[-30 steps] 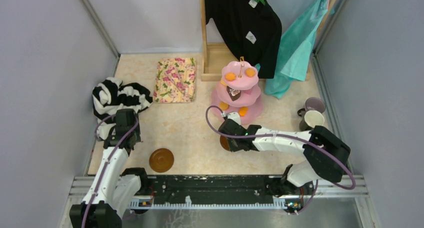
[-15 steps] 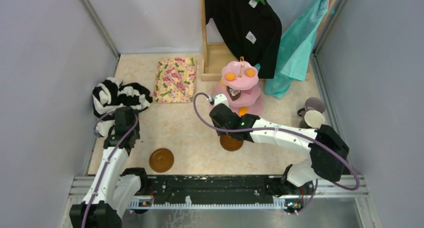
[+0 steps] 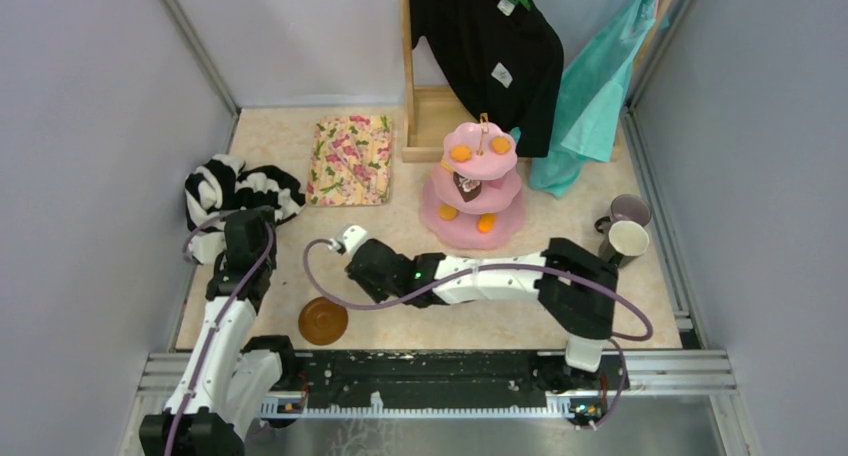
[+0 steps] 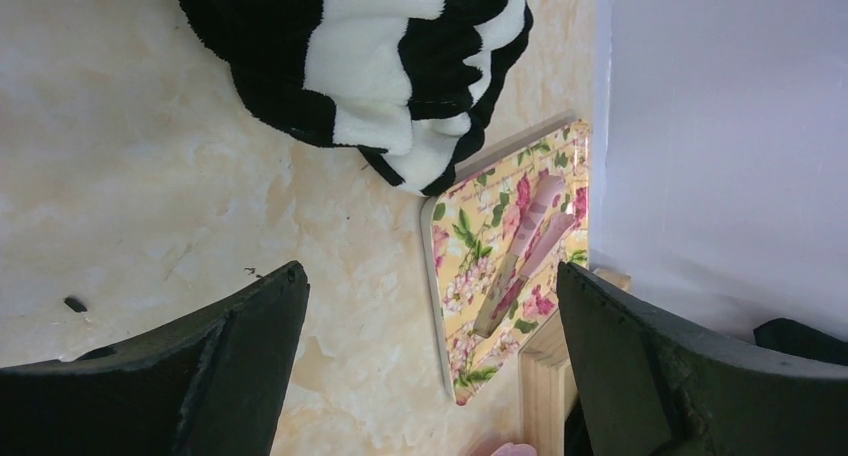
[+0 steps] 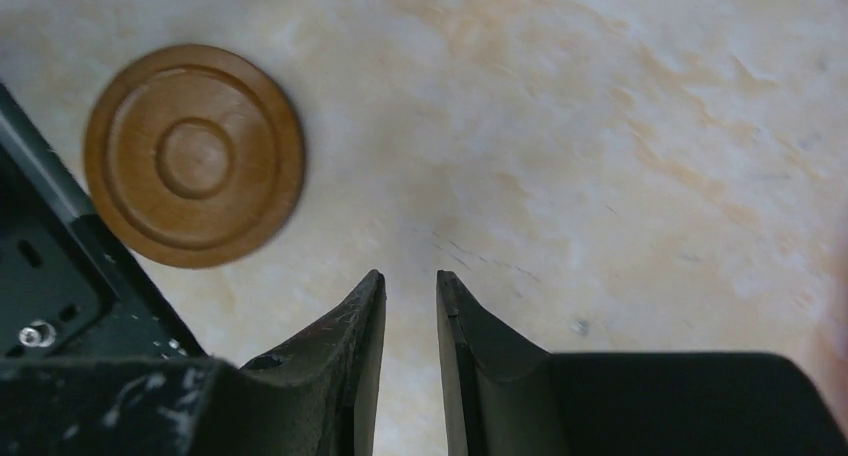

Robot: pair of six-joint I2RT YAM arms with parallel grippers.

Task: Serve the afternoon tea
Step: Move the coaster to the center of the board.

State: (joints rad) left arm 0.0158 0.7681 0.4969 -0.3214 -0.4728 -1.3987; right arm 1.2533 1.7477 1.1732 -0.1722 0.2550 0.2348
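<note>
The pink three-tier cake stand (image 3: pixel 473 211) stands at the back centre with orange pastries (image 3: pixel 461 153) and a brown one on its tiers. The lilac mug (image 3: pixel 631 210) and cream mug (image 3: pixel 628 238) sit at the right. One brown saucer (image 3: pixel 323 320) lies near the front rail and also shows in the right wrist view (image 5: pixel 195 156). The other saucer is hidden, I think under the right arm. My right gripper (image 3: pixel 355 269) (image 5: pixel 410 276) is low over bare table right of the saucer, empty, with the jaws a narrow gap apart. My left gripper (image 3: pixel 240 224) (image 4: pixel 425 276) is wide open and empty.
A black-and-white striped garment (image 3: pixel 240 191) (image 4: pixel 370 66) lies at the left, just beyond my left gripper. A floral tray (image 3: pixel 350 159) (image 4: pixel 505 266) lies behind it. A wooden rack (image 3: pixel 428 126) with black and teal clothes stands at the back. The black front rail (image 5: pixel 45 276) is close to the saucer.
My right arm has swung left, from the second saucer in front of the cake stand to beside the front-left saucer. The second saucer was left on the table. The left arm barely moved.
</note>
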